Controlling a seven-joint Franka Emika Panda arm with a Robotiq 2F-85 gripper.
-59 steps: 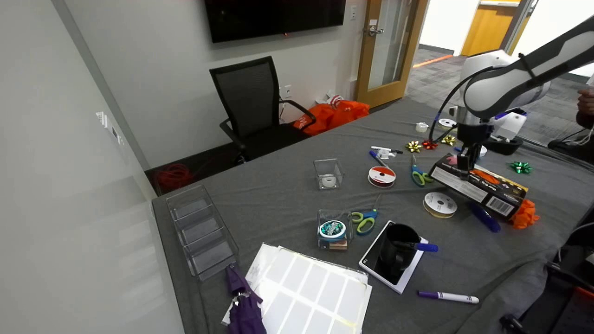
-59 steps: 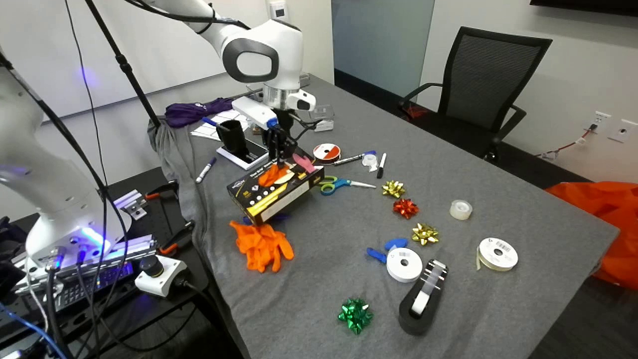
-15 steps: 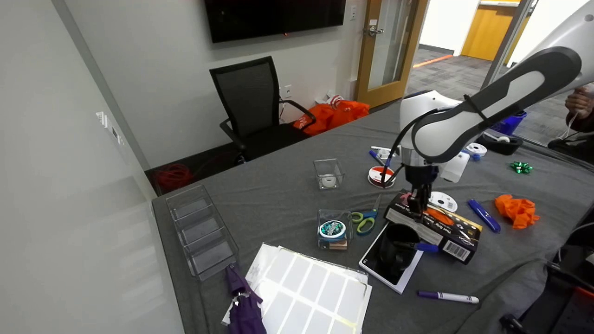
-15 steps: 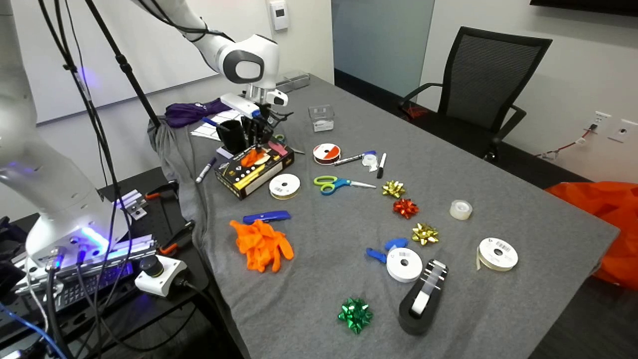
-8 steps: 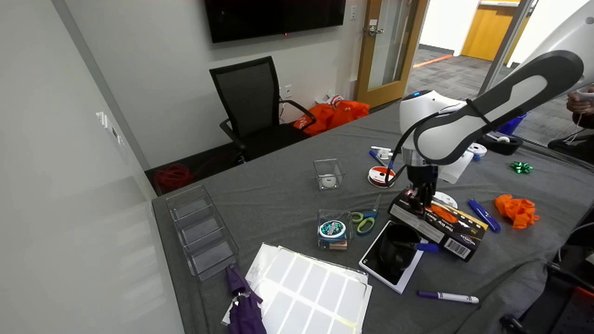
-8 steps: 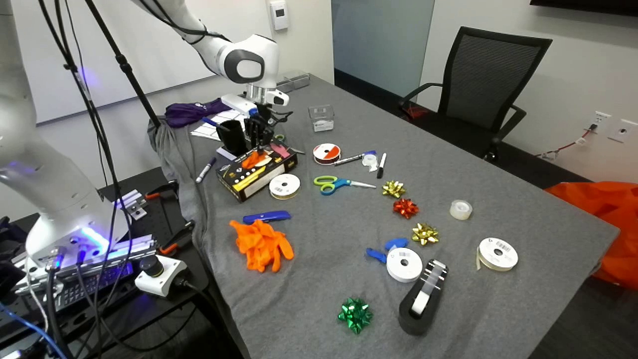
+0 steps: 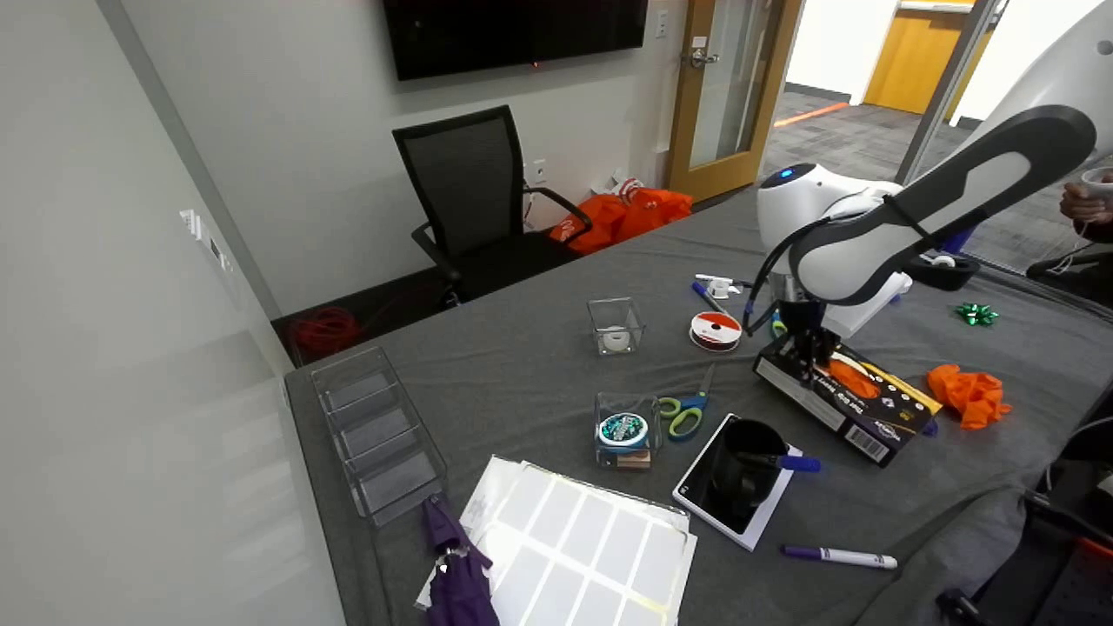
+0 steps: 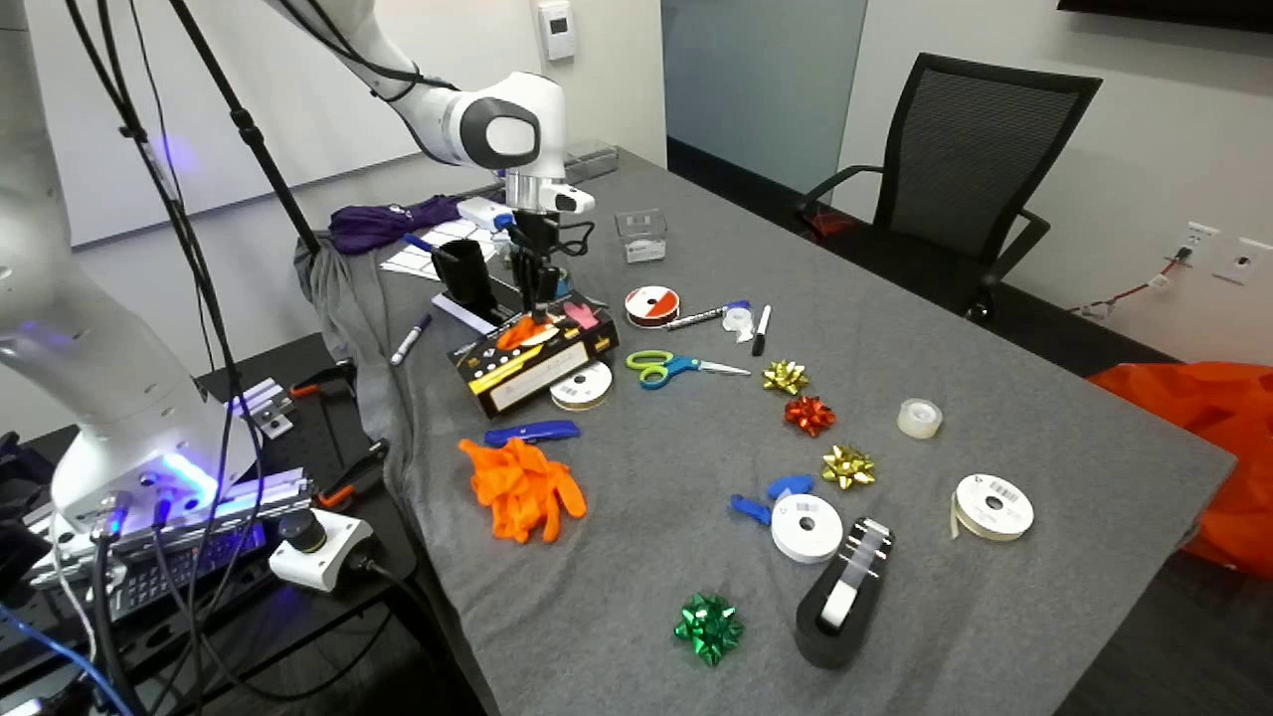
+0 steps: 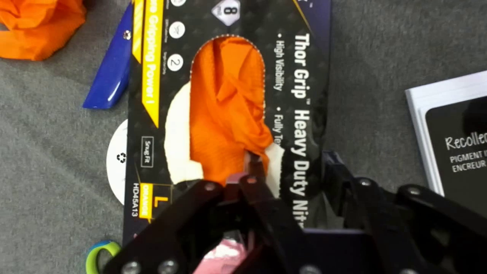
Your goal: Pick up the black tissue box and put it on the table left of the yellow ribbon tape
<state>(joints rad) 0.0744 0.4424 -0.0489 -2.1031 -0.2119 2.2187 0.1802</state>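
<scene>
The jaws are grasping the black tissue box (image 8: 534, 360) by 1 long edge: in the wrist view, 1 jaw is sitting inside the opening on top of the box, beside the orange glove (image 9: 224, 99) filling it, and the opposite jaw is lying along the outside. The box is hanging over or resting on the tabletop (image 8: 686, 537); its underside is hiding from view, so I cannot tell which. In an exterior view the yellow ribbon tape (image 8: 585, 392) is lying at the box's long side, partly hidden by it; whether the 2 are touching I cannot tell. Along that same side, a blue tool (image 8: 532, 433) is lying near 1 end of the box, a loose orange glove (image 8: 525, 492) is lying farther out, and green-and-blue scissors (image 8: 678, 366) are lying near the opposite end. A red-and-white roll (image 8: 652, 306) is sitting past that opposite end. On the box's other long side, a black mug (image 7: 739, 478) is standing on a black-and-white slab (image 7: 735, 524), which is lying apart from the box.
</scene>
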